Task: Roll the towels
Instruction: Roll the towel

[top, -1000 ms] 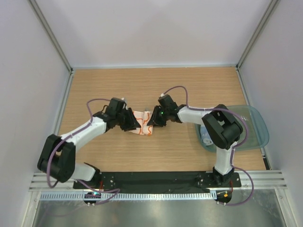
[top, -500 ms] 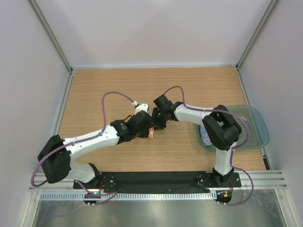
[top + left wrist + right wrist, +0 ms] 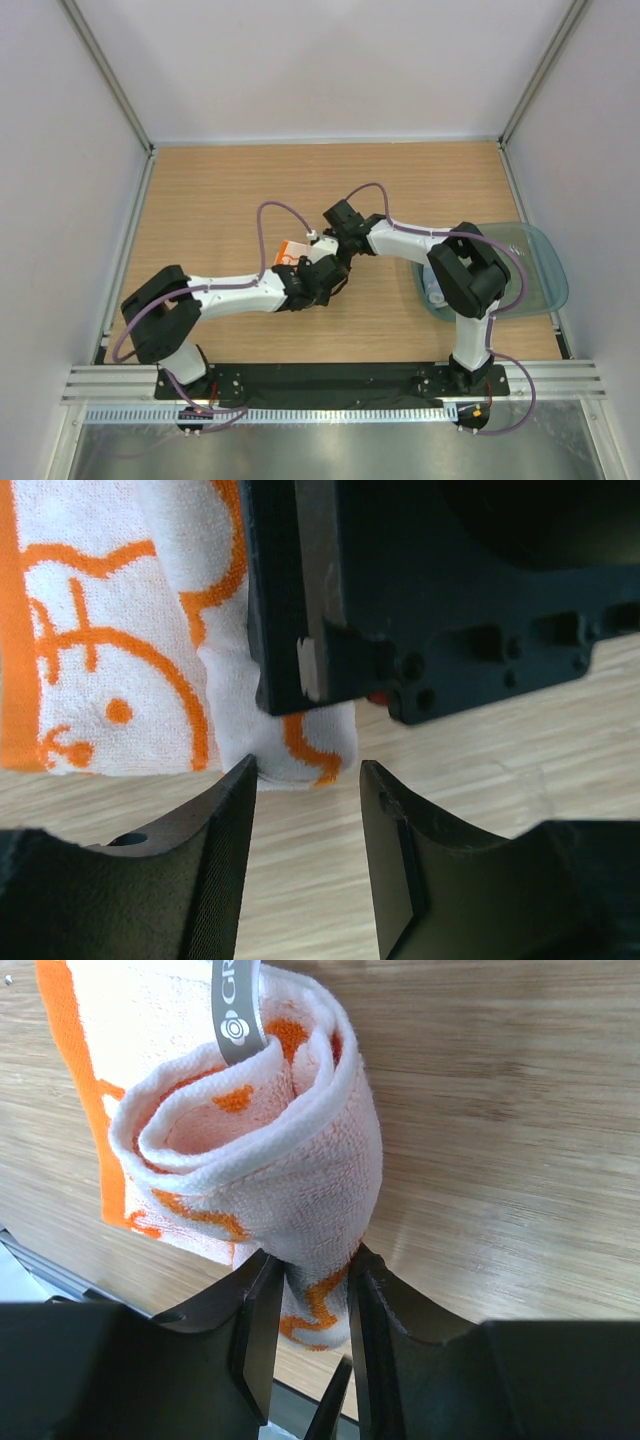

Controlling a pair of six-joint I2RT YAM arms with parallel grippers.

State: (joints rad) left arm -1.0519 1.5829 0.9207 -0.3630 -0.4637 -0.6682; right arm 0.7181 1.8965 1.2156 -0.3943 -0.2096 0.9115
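Towel (image 3: 265, 1160): white terry with orange print, partly rolled into a loose spiral. Lies on the wooden table (image 3: 500, 1110), spiral end facing the right wrist camera, flat unrolled part trailing to the upper left of that frame. Carries a grey label (image 3: 235, 1010) at top of frame, draped over the roll's upper edge.

Right gripper (image 3: 312, 1295): clamped on the towel, lower centre of frame. Pinches the lower part of the roll between both fingers (image 3: 255, 1315), cloth bulging out above the tips.

Left gripper (image 3: 305, 780): jaws apart, gripping nothing. Sits at the bottom of the left wrist frame, fingertips just below the roll's end. Roll end pokes down to the gap, right at the tips; cannot tell whether touching. Flat part of the towel fills the upper left of that frame. Black body of the right gripper fills the upper right, sitting over the roll.

Top view: grippers meet at centre of table, left one just below and left of the right one. Only a small orange-and-white patch of towel visible, just left of the right gripper, the rest hidden under the grippers.

Tub (image 3: 545, 250): translucent blue-green, at the right edge of the table in the top view, well apart from the towel. Holds a pale item (image 3: 437, 290) at its left end, partly hidden by the right arm (image 3: 465, 270); too small to identify.
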